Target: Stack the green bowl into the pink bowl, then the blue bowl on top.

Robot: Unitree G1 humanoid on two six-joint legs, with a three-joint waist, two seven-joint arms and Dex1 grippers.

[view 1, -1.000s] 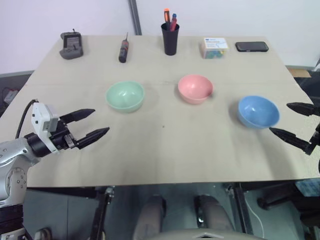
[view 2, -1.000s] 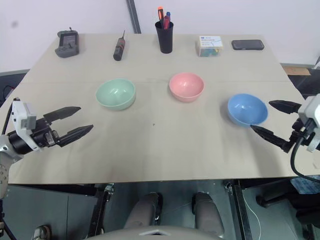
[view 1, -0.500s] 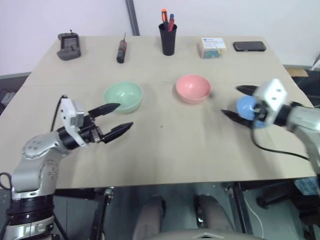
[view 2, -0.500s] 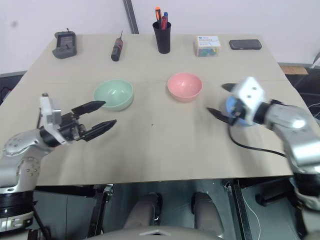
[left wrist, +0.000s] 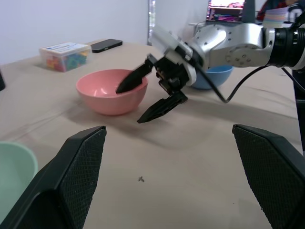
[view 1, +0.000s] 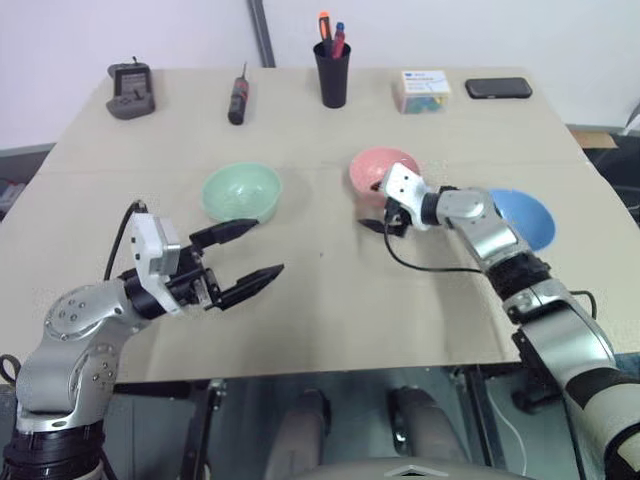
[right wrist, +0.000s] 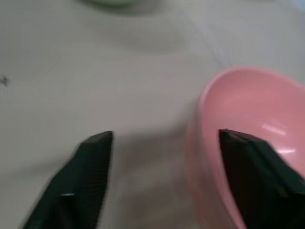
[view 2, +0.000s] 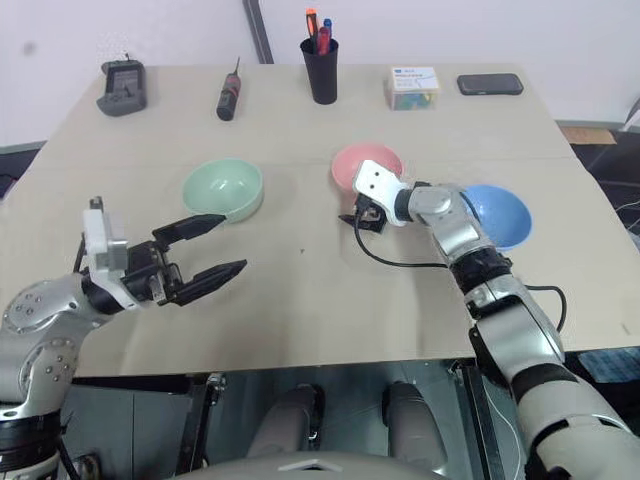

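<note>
Bench [view 1: 330,300] inventory, as you see it from the head camera.

Pink bowl [view 1: 380,172]: upright, about the middle of the bench, slightly toward the far edge. Your right gripper [view 1: 383,205] is at its near rim. In the left wrist view the fingers straddle that rim, one finger over the inside of the bowl, the other outside and lower, just above the bench. The jaws are parted with the wall of the bowl between them; you cannot tell whether either finger touches it, and the bowl sits flat on the bench.

Blue bowl [view 1: 525,216]: upright, near the right edge, behind your right forearm, well apart from the right gripper's fingertips.

Green bowl [view 1: 241,190]: upright, left of the pink bowl, level with it. Your left gripper [view 1: 250,254] hovers just on the near side of it, jaws wide apart and empty, pointing toward the middle of the bench. One fingertip shows in front of the bowl's near rim.

Along the far edge, left to right: a dark grey device [view 1: 131,77], a screwdriver [view 1: 238,97], a black cup of pens [view 1: 333,72], a clear box with coloured contents [view 1: 424,92], a phone [view 1: 498,88].
</note>
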